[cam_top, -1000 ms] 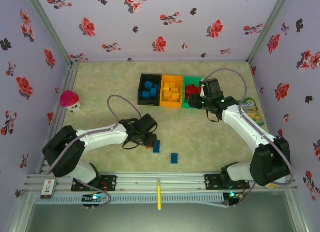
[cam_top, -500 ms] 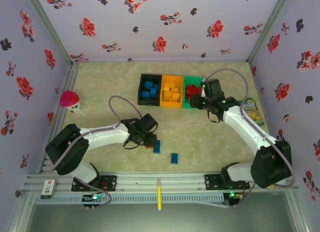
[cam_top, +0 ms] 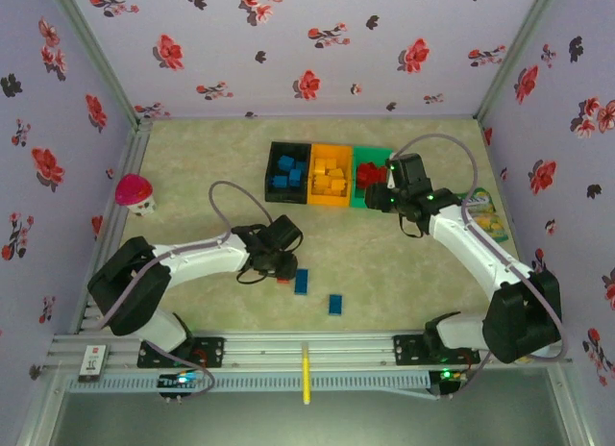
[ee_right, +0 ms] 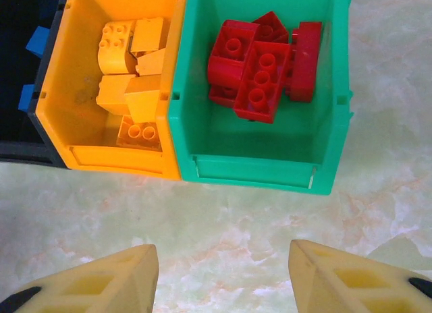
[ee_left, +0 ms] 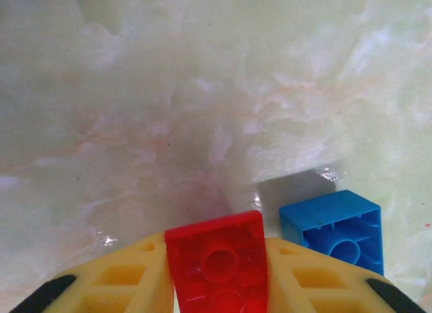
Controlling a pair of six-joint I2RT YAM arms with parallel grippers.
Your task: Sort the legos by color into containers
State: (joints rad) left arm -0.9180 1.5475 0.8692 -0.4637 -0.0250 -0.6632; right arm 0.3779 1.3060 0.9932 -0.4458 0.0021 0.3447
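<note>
A red lego (ee_left: pixel 219 266) sits clamped between the yellow fingers (ee_left: pixel 128 279) of my left gripper (cam_top: pixel 282 273), low over the table. A blue lego (ee_left: pixel 334 225) lies just to its right, the same blue lego (cam_top: pixel 302 281) in the top view, and another blue lego (cam_top: pixel 334 304) rests nearer the front. Three bins stand in a row: the black bin (cam_top: pixel 272 172) with blue legos, the orange bin (ee_right: pixel 74 151) with yellow legos (ee_right: pixel 131 63), the green bin (ee_right: pixel 256 171) with red legos (ee_right: pixel 260 63). My right gripper (ee_right: pixel 223 279) hangs open just in front of the green bin.
A pink-topped mushroom toy (cam_top: pixel 135 192) stands by the left wall. A green snack packet (cam_top: pixel 485 213) lies by the right wall. Bare marbled table stretches between the bins and the loose bricks.
The left gripper has shifted slightly left and back with the red lego between its fingers. The right gripper has barely moved.
</note>
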